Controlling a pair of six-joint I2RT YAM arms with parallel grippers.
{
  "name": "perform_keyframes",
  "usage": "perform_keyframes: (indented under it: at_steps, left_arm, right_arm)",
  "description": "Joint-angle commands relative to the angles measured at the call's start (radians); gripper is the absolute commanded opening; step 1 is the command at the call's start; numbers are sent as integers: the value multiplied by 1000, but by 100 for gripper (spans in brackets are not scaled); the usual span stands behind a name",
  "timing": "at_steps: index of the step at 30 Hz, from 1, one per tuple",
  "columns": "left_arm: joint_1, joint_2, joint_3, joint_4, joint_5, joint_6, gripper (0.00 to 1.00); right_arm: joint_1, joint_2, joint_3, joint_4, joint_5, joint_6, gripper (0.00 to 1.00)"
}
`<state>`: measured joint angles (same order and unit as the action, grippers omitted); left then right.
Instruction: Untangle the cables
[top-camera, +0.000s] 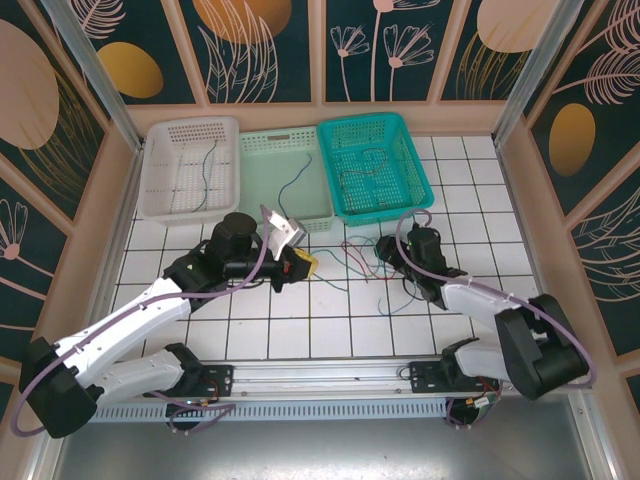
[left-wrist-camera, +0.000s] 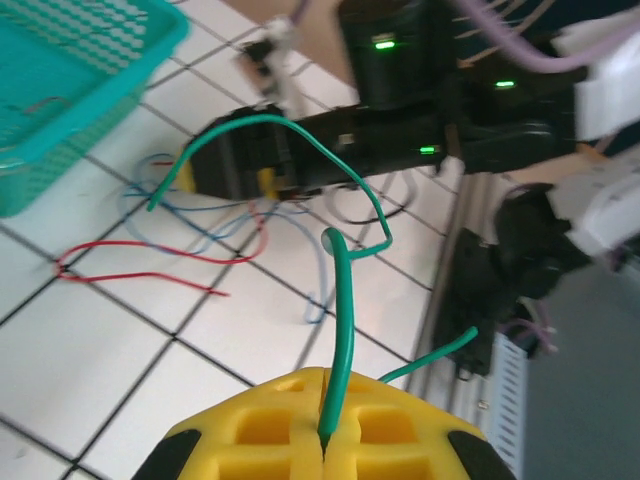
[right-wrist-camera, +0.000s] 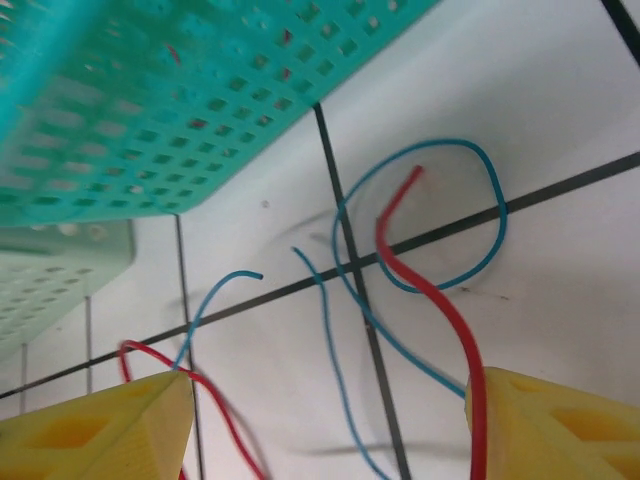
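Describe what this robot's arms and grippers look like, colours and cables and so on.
The left arm and right arm have white shells with black joints, and a purple cable trails along each. The left gripper and right gripper are black-bodied with yellow finger pads moulded in a grid pattern. Green lights glow on the right arm's black housing.

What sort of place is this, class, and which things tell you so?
Probably a robot lab work cell: two white robot arms bolted at a white gridded table, leaf-patterned panel walls around it, three perforated plastic baskets behind.
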<state>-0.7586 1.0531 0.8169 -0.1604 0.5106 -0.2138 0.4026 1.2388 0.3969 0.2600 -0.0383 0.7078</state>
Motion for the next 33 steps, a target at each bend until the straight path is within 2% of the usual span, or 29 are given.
perform_keyframes:
  at_steps: [1,5,10,15,17,22,27,30,33]
  left_arm:
    - [-4,22,15,-14,-181,25,4]
    - [-3,64,40,-62,-270,65,4]
    - [-4,110,56,-111,-335,94,3]
    - [-3,101,46,-93,-346,97,4]
    - [-2,99,46,-93,-355,98,5]
    - [-3,112,57,-93,-333,98,5]
    - [-3,114,57,-90,-324,100,5]
    - [-3,111,56,-87,-321,103,5]
    - [-4,113,55,-82,-315,106,5]
  right_arm:
    - [5,-63,7,-84,-23,-35,74]
    - [6,-73,35,-143,-52,-64,74]
    - [4,-68,38,-124,-138,-81,73]
    - [-5,-67,62,-142,-241,-121,75]
    - [-11,-58,77,-169,-284,-155,79]
    - [-9,66,264,-531,-166,-284,84]
    - [-8,35,316,-624,-63,-295,90]
    - [-8,58,340,-644,-107,-316,92]
    - [-8,111,359,-649,-232,-355,92]
